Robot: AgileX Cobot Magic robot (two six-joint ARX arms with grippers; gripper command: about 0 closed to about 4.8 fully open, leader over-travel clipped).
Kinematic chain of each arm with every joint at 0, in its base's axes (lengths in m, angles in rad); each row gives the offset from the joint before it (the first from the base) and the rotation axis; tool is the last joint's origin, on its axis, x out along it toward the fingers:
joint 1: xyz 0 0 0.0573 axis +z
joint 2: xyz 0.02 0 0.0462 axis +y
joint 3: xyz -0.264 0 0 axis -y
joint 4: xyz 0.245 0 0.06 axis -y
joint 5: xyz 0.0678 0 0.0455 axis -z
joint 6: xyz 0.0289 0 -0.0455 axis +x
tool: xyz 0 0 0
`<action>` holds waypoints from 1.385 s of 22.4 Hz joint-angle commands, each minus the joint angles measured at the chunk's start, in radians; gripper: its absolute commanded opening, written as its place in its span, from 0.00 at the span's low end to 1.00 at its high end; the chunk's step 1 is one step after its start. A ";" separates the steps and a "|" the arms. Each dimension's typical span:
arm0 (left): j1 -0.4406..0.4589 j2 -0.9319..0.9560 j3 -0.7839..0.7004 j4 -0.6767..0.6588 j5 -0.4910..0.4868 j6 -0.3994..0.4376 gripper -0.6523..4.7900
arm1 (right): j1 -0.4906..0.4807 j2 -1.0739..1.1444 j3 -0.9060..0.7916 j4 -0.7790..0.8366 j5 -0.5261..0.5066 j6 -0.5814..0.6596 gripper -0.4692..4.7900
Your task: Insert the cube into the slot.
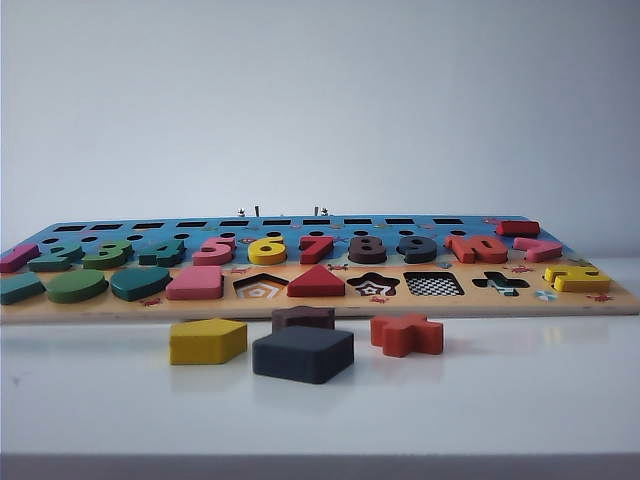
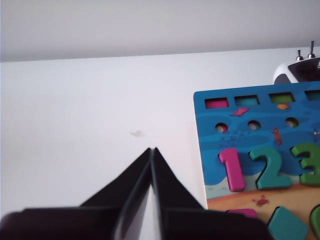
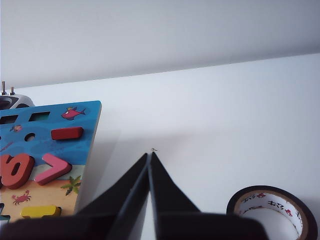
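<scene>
Cube (image 1: 303,353): dark navy-grey square block, flat on the white table (image 1: 520,400), in front of the puzzle board (image 1: 330,305) and apart from it.
Slot (image 1: 433,284): square checkerboard cut-out in the board's front row, between the star-patterned cut-out (image 1: 373,286) and the cross-shaped cut-out (image 1: 500,283); unfilled.
Loose pieces: yellow pentagon (image 1: 207,341) just left of the cube; dark brown piece (image 1: 303,318) right behind it; orange-red cross (image 1: 407,334) to its right.
Board contents: coloured numerals in the middle row, red triangle (image 1: 316,282) and pink rectangle (image 1: 195,284) seated in the front row.
Left end effector (image 2: 152,150): fingers pressed tip to tip, holding nothing, over bare table beside the board's numeral-one end.
Right end effector (image 3: 150,154): fingers closed together, holding nothing, over bare table beside the board's opposite end.
Tape roll (image 3: 272,215): black, on the table near the right end effector.
</scene>
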 commanded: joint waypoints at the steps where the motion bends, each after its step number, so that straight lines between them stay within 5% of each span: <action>1: -0.016 0.050 0.050 0.003 0.006 -0.002 0.15 | 0.000 -0.002 0.000 0.008 0.004 0.000 0.08; 18: -0.229 0.336 0.500 -0.508 0.087 -0.003 0.15 | 0.007 -0.002 0.004 0.010 0.000 0.005 0.08; 31: -0.320 0.537 0.791 -0.874 0.328 -0.003 0.15 | 0.096 0.001 0.071 0.003 0.001 0.004 0.08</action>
